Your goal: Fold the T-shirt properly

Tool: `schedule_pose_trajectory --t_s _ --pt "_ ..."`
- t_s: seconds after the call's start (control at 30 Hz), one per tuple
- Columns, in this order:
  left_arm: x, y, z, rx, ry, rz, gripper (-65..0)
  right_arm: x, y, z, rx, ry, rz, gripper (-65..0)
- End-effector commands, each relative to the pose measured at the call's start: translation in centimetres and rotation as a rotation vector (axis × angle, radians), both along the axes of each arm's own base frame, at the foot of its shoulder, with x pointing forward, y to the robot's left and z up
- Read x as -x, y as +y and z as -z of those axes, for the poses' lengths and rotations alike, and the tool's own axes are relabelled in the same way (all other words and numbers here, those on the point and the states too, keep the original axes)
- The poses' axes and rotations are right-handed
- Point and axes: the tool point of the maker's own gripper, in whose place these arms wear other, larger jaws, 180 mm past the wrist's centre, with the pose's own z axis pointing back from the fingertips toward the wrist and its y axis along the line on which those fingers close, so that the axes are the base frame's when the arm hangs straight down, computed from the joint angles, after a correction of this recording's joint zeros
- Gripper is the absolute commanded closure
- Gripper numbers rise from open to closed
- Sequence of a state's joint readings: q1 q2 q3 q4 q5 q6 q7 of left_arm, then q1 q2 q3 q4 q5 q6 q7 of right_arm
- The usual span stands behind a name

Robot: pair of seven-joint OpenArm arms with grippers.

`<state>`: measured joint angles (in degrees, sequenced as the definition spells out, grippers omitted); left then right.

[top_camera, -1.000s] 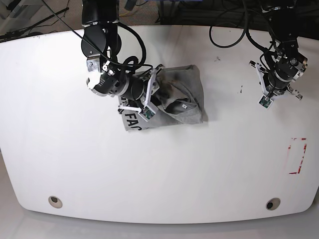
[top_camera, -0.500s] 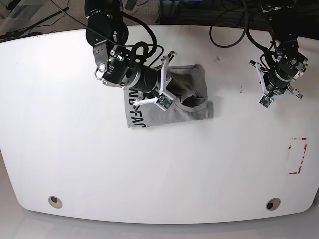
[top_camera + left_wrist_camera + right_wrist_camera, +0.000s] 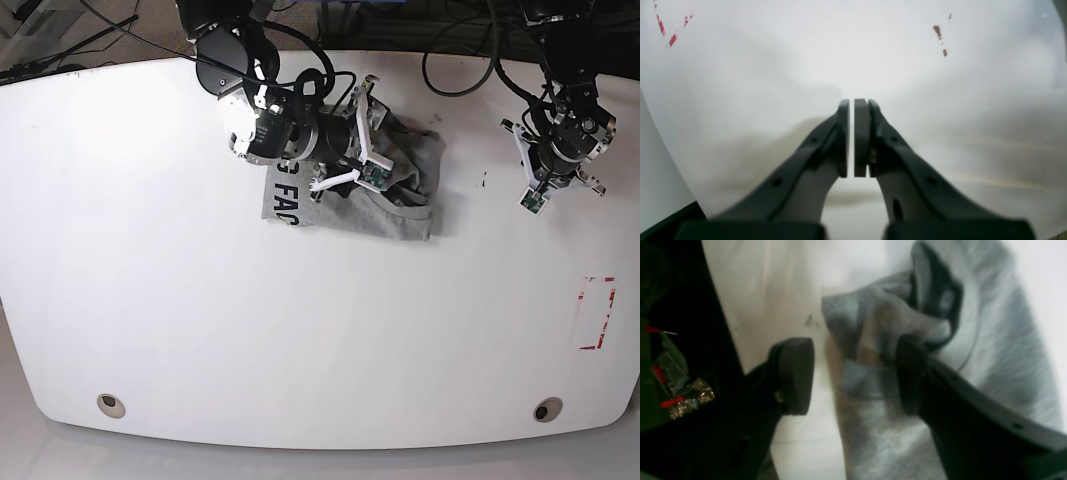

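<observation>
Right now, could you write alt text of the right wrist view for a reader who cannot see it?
A crumpled grey T-shirt lies on a white table, seen blurred from just above. The right gripper is open: one dark finger is well above a bunched fold of the cloth, the other stands over bare table beside it. The shirt's collar opening shows at the top.

My right gripper (image 3: 853, 373) has its jaws spread apart over the white table (image 3: 773, 290). A bunched fold of the grey T-shirt (image 3: 990, 350) lies below them, not touching my right-hand finger (image 3: 910, 373); the left-hand finger (image 3: 796, 373) stands clear of the T-shirt, over bare table.
</observation>
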<state>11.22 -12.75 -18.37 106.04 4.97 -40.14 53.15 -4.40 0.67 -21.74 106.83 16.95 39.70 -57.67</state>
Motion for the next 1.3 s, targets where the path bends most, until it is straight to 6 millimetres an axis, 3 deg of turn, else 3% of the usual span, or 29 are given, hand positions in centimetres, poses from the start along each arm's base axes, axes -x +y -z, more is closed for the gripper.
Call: schedule_pose_trajectory --t_s 0.0,0.23,0.57,0.93,1.27 --pt "-0.9 0.2 -1.0 -0.005 -0.038 0.007 -0.6 -0.5 0.7 -3.0 -0.073 -0.076 -0.001 -37.9" --pt "-0.8 0.2 -1.1 -0.005 -0.039 0.006 -0.6 -0.7 0.8 -3.5 -0.079 -0.091 0.002 -37.9" --pt "-0.6 0.2 -0.8 -0.004 -0.030 0.004 -0.6 -2.5 1.1 -2.0 -0.069 -0.057 -0.001 -37.9" --pt "-0.6 0.2 -0.8 -0.004 -0.028 0.004 -0.6 -3.1 1.8 -0.2 -0.072 -0.001 0.009 -37.9" --pt "-0.5 0.2 -0.7 -0.004 -0.026 0.006 -0.6 -5.9 -0.5 -0.4 -0.103 0.004 0.150 -37.9"
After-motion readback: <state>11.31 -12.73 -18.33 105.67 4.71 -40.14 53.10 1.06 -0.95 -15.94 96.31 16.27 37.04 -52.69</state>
